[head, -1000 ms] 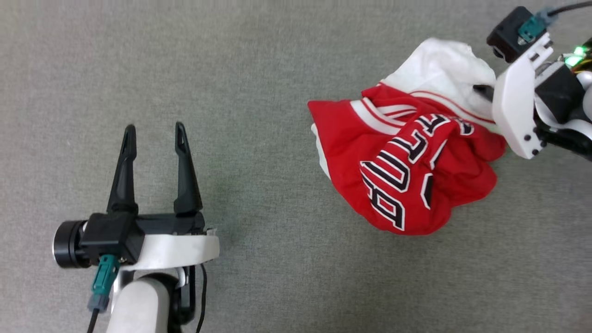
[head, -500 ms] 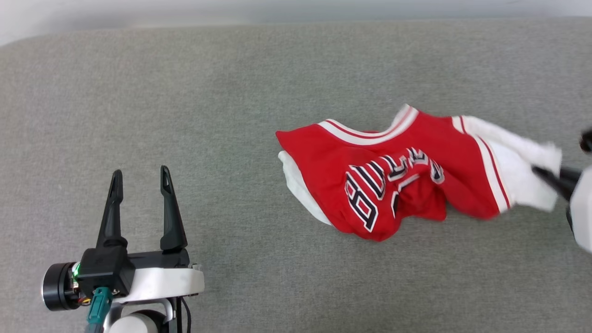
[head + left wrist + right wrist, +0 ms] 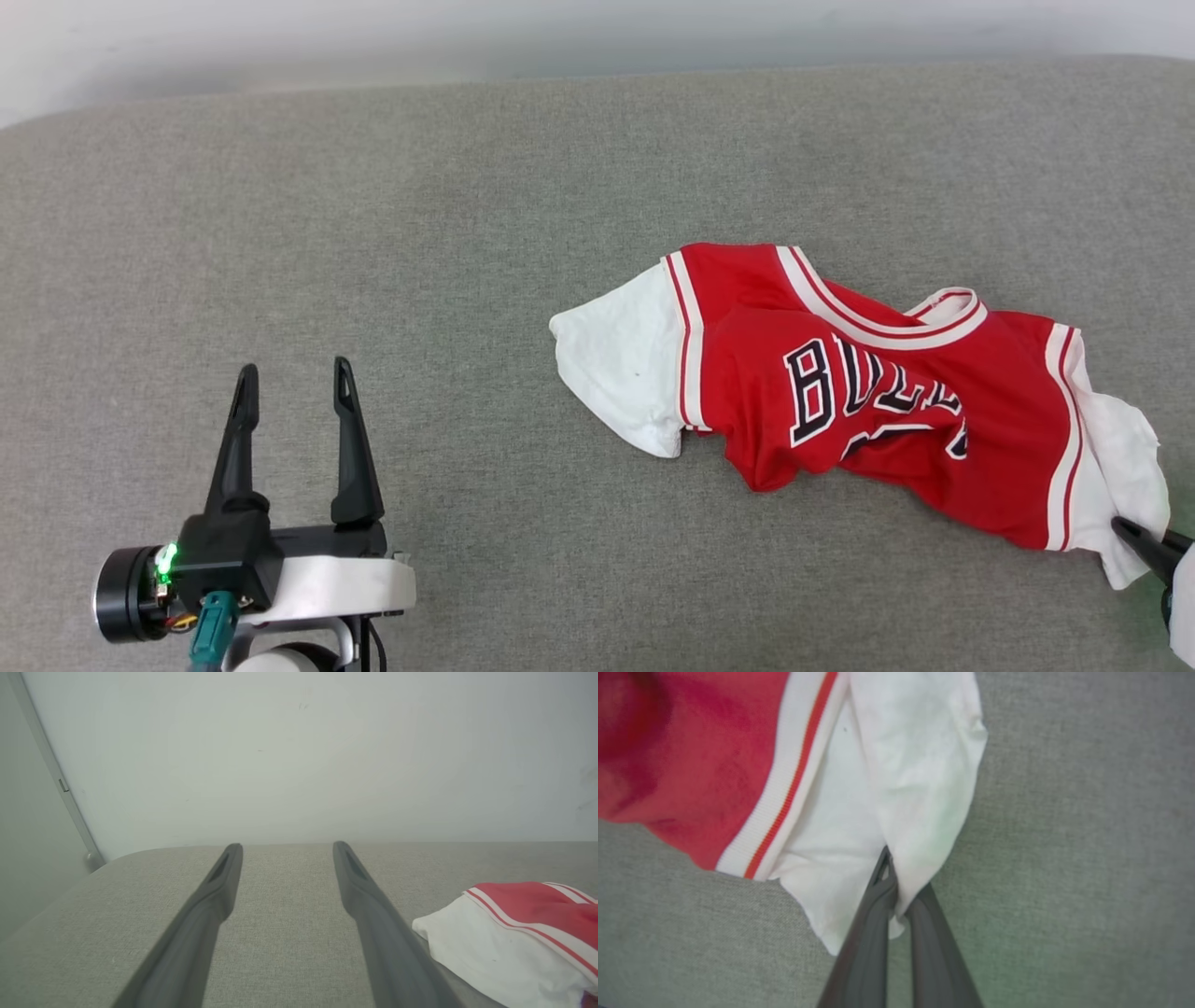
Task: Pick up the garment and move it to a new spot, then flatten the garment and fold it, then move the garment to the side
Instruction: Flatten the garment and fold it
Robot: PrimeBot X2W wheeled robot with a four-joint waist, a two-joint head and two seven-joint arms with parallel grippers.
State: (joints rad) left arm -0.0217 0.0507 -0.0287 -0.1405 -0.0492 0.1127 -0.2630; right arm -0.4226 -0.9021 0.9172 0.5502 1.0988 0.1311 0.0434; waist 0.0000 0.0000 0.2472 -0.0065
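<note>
1. The garment lay rumpled, letters up, at the right of the worktop.
2. My right gripper held its jaws clamped on one white sleeve. I judged that so thin a pinch might slip.
3. My left gripper, jaws apart, stood well clear, with open room leftward.

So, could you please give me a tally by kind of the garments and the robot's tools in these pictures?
Garments: 1, the garment, red with white sleeves.
Tools: 2, the left tool, open and apart from the garment, and the right tool, shut on the garment.
Total: 3.
</note>
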